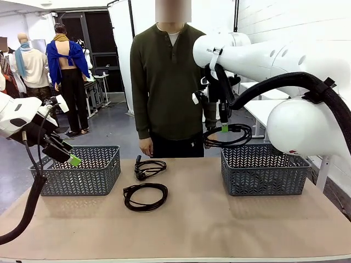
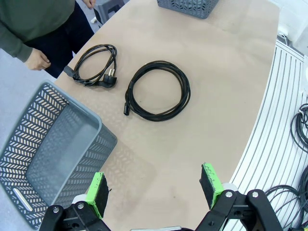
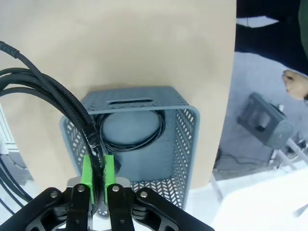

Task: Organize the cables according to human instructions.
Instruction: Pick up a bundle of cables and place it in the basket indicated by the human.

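The step in hand was judged to be the placing of a cable into the right basket point(image 1: 263, 183). The right gripper point(image 1: 224, 127) was seen clamped on one coiled cable point(image 1: 233, 136), with the green pads pressed together on a few strands, and the coil was held in the air above the basket's side nearest the middle of the table point(image 1: 192, 230). In the front view, part of the loop seemed to hang beyond that wall. It was therefore thought better that the gripper be carried more over the middle of the basket and lowered until the loop was inside the rim. Only then should the fingers be parted, or the coil could catch on the wall and slide out.

In the right wrist view, another cable point(image 3: 156, 132) was seen lying already on the basket's floor, curled along its walls.

The left gripper point(image 2: 155, 185) was seen with its fingers wide apart and nothing between them, just beside the left basket point(image 2: 29, 144), in which no cable could be seen.

Two more cables lay on the table between the baskets. The far coil point(image 1: 149, 169) was small and uneven, with its plugs sticking out. The near coil point(image 1: 145, 196) was rounder and tidy. All were thin, black and soft-looking.
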{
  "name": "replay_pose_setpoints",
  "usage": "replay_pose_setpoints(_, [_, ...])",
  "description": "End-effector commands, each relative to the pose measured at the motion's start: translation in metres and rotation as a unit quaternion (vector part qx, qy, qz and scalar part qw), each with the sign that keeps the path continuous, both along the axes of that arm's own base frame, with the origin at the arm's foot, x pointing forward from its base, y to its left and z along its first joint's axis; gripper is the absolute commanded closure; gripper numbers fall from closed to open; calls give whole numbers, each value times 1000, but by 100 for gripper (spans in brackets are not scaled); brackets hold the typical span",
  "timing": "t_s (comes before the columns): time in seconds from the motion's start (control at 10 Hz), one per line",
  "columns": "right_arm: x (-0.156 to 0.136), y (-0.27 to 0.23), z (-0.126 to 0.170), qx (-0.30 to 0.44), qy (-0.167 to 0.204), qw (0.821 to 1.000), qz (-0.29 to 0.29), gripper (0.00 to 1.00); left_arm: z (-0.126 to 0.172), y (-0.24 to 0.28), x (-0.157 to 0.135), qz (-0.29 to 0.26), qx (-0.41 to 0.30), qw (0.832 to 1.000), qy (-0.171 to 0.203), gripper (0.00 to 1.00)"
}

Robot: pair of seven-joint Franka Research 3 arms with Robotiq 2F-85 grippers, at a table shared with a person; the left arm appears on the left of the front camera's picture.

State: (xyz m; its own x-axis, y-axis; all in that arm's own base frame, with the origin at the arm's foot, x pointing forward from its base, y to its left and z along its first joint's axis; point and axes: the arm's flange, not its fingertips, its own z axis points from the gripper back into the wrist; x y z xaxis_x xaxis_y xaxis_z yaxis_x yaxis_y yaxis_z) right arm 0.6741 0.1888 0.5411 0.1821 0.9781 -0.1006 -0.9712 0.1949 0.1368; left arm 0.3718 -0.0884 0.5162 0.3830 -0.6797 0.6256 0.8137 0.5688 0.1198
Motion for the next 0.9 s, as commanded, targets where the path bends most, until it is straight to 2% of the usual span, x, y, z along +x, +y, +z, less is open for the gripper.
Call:
replay_pose_setpoints(0.0, [-1, 0, 1, -3, 2, 1000, -16, 100, -1, 3, 1, -4, -7, 1000, 1, 0])
replay_pose_setpoints(0.6, [0, 0, -1, -1, 0, 1000, -6, 100, -1, 3, 1, -4, -7, 1000, 1, 0])
replay_pose_setpoints(0.7, [-6, -9, 7, 5, 15, 1000, 10, 100, -1, 3, 1, -4, -7, 1000, 1, 0])
replay_pose_setpoints(0.8, [-14, -25, 19, 12, 10, 1000, 22, 100, -1, 3, 1, -4, -7, 1000, 1, 0])
